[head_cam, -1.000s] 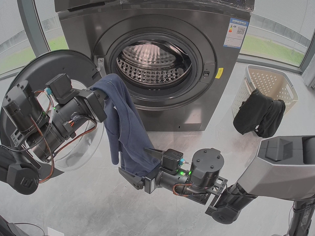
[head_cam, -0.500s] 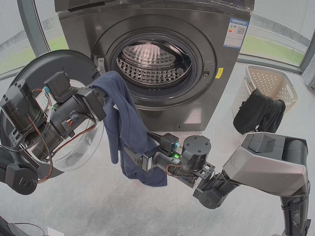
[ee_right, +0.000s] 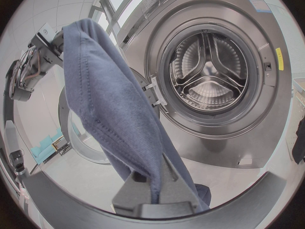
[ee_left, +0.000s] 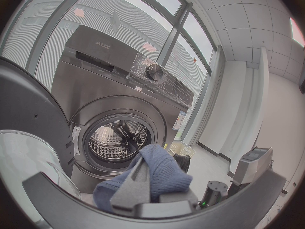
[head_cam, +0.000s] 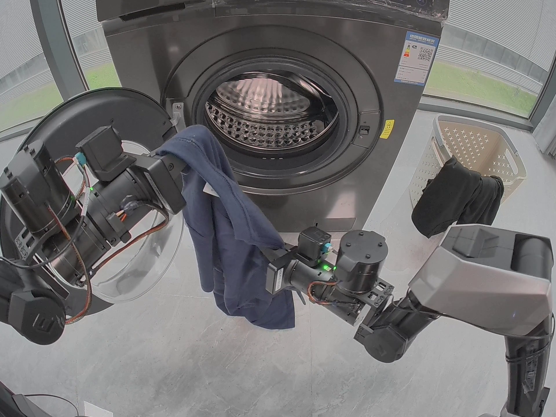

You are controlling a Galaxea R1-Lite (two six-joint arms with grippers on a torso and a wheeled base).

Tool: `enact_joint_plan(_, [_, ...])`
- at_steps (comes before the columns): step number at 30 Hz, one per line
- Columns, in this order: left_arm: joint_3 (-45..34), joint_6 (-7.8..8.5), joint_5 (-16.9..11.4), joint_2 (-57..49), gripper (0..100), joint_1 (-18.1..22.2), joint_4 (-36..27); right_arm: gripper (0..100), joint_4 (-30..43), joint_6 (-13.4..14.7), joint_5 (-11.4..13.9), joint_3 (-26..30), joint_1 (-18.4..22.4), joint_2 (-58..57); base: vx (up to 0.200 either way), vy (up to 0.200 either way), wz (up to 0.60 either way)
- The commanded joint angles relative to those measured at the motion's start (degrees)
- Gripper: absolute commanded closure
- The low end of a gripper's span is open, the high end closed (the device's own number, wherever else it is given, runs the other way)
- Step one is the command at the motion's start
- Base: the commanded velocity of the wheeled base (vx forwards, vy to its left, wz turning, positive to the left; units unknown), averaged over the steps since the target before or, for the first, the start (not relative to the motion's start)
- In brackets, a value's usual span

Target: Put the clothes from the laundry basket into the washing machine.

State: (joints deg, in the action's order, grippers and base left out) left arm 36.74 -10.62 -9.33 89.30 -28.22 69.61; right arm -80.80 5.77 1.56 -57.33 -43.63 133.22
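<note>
Navy knit garment (head_cam: 231, 233), centre-frame, is clamped by left end effector (head_cam: 184, 160) and right end effector (head_cam: 267, 256); its dangling hem may snag the rim of the grey steel washing machine (head_cam: 370, 163).

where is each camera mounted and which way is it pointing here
Head view: on the robot's head, facing forward and down at the grey front-loading washing machine; both arms show, left claw and right claw gripping the navy blue cloth garment.
Left wrist view: on the left wrist, facing the machine's open steel drum; its own claw shows.
Right wrist view: on the right wrist, facing the drum; its claw and, farther off, the left claw show.
Shared: all three views show garment and drum.
</note>
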Motion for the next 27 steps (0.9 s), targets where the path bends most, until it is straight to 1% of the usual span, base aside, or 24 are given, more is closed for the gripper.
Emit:
enact_joint_plan(1, [0.0, -0.02, 0.0, -0.1, 100, 0.2, 0.0, 100, -0.3, -0.1, 0.2, 9.3, 2.1, -11.0, 0.000, 0.000, 0.00])
enact_joint_plan(5, [-0.3, -0.02, 0.0, 0.1, 100, 0.3, 0.0, 100, -0.6, -1.0, 1.0, 15.1, 6.5, -17.7, 0.000, 0.000, 0.00])
enact_joint_plan(7, [-0.4, -0.02, 0.0, 0.2, 100, 0.3, 0.0, 100, -0.6, -1.1, 2.0, 17.6, 8.3, -20.6, 0.000, 0.000, 0.00])
enact_joint_plan(8, [-0.3, -0.02, 0.0, 0.2, 100, 0.3, 0.0, 100, -0.8, -1.1, 3.4, 19.8, 9.7, -22.5, 0.000, 0.000, 0.00])
enact_joint_plan(10, [-0.2, -0.02, 0.0, 0.2, 100, 0.2, 0.0, 100, -0.9, -1.1, 3.8, 20.4, 10.1, -22.7, 0.000, 0.000, 0.00])
enact_joint_plan(12, [-0.2, -0.02, -0.1, 0.0, 100, -0.1, 0.0, 100, -1.8, -1.1, 4.2, 22.2, 10.8, -22.4, 0.000, 0.000, 0.00])
enact_joint_plan(14, [-0.3, -0.02, -0.1, -0.1, 100, -0.2, 0.0, 100, -2.5, -1.1, 4.2, 22.5, 10.8, -22.2, 0.000, 0.000, 0.00])
enact_joint_plan(16, [-0.3, -0.02, 0.0, -0.2, 100, -0.6, 0.1, 100, -2.6, -1.0, 4.2, 21.6, 10.7, -20.4, 0.000, 0.000, 0.00])
enact_joint_plan(17, [-0.3, -0.02, 0.0, -0.2, 100, -0.8, 0.1, 0, -2.6, -1.0, 4.2, 20.9, 10.8, -19.6, 0.000, 0.000, 0.00])
enact_joint_plan(18, [-0.3, -0.02, 0.0, -0.2, 100, -0.8, 0.1, 0, -2.6, -1.0, 4.2, 20.9, 10.8, -19.6, 0.000, 0.000, 0.00])
enact_joint_plan(19, [-0.3, -0.02, 0.0, -0.3, 100, -1.3, 0.2, 0, -2.6, -1.0, 4.2, 18.7, 10.8, -17.7, 0.000, 0.000, 0.00])
enact_joint_plan(21, [-0.4, -0.02, 0.0, -0.9, 100, -1.7, 0.4, 0, -2.6, -1.0, 4.2, 16.9, 10.8, -15.9, 0.000, 0.000, 0.00])
enact_joint_plan(22, [-0.4, -0.02, 0.0, -0.9, 100, -1.7, 0.4, 0, -2.6, -1.0, 4.2, 16.9, 10.8, -15.9, 0.000, 0.000, 0.00])
enact_joint_plan(23, [-0.3, -0.02, 0.0, -1.1, 100, -2.4, 0.4, 0, -2.5, -1.0, 4.2, 15.0, 11.1, -13.8, 0.000, 0.000, 0.00])
enact_joint_plan(25, [-0.3, -0.02, 0.0, -1.1, 100, -2.5, 0.4, 0, -2.4, -1.0, 4.2, 14.4, 11.1, -13.0, 0.000, 0.000, 0.00])
enact_joint_plan(26, [-0.4, -0.02, 0.0, -1.7, 100, -3.0, 0.4, 0, -2.4, -1.0, 4.2, 12.6, 10.9, -10.6, 0.000, 0.000, 0.00])
enact_joint_plan(27, [-0.4, -0.02, 0.0, -1.8, 100, -3.2, 0.4, 0, -2.4, -1.0, 4.2, 11.9, 10.8, -9.7, 0.000, 0.000, 0.00])
